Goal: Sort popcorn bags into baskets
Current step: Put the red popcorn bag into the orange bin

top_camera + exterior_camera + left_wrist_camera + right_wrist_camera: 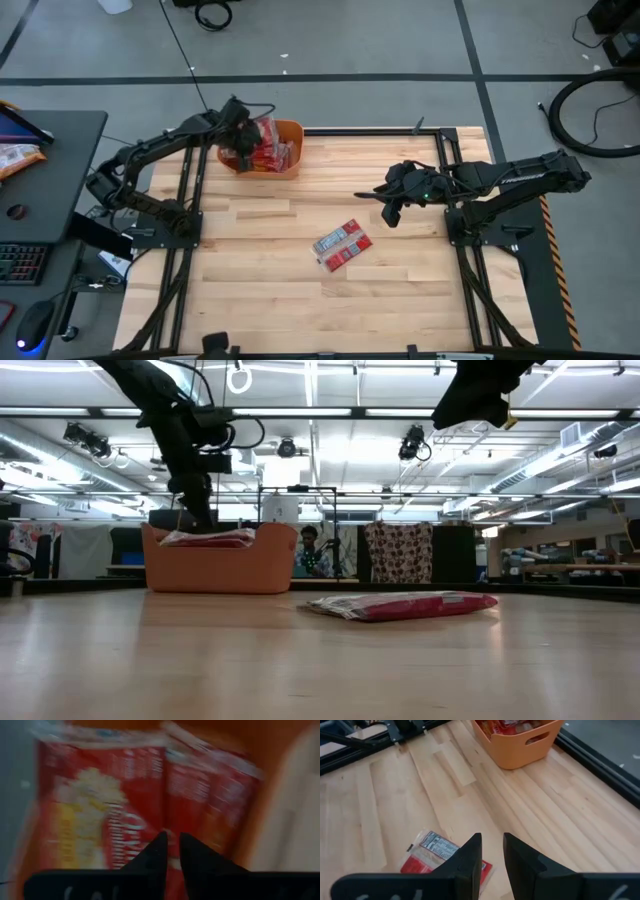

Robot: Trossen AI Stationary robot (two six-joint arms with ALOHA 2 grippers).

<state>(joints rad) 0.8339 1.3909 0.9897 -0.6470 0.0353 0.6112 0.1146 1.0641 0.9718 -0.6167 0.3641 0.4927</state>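
The orange basket (pixel 285 160) stands on the table's far left part, with several red popcorn bags (pixel 105 810) inside it. My left gripper (pixel 240 140) hangs over the basket's left end, just above those bags (pixel 212 538). Its fingers (pixel 172 847) are a narrow gap apart, and I see nothing between them. One more popcorn bag lies flat on the table's middle, label side up (pixel 432 847). My right gripper (pixel 392 205) hovers to the right of it, well above the table, with a narrow gap (pixel 492 845) between its fingers.
Bare wood lies between the basket (pixel 520 745) and the loose bag (pixel 405 605). Black frame rails (pixel 185 200) run along the table's left and right sides. A desk with a keyboard (pixel 25 260) stands beyond the left edge. A person (pixel 312 550) sits far behind the table.
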